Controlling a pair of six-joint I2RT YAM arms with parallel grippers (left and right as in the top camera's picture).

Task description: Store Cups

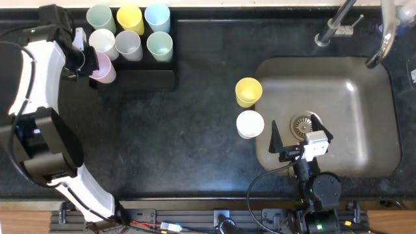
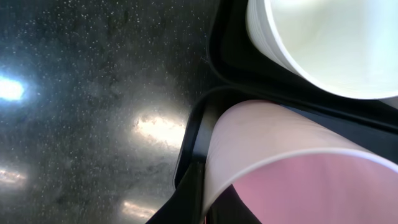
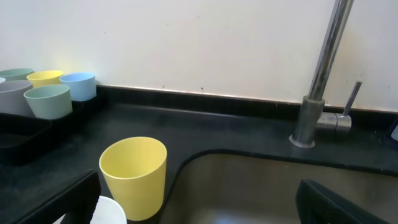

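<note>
Showing the left pincer (image 1: 88,62) pinching the pink cup (image 2: 273,146) at the tray's (image 1: 146,79) rim on the left arm's side, just beside a stored white cup (image 2: 323,43). The tray's free space probably lies inward from there. A yellow cup (image 1: 248,91) and a loose white cup (image 1: 250,124) stand upright on the tabletop (image 1: 195,130), well apart from the tray. The spread right pincer (image 1: 296,129) is nearer them.

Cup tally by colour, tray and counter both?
yellow cups: 2
white cups: 2
green cups: 2
blue cup: 1
grey cup: 1
pink cup: 1
Total: 9
</note>
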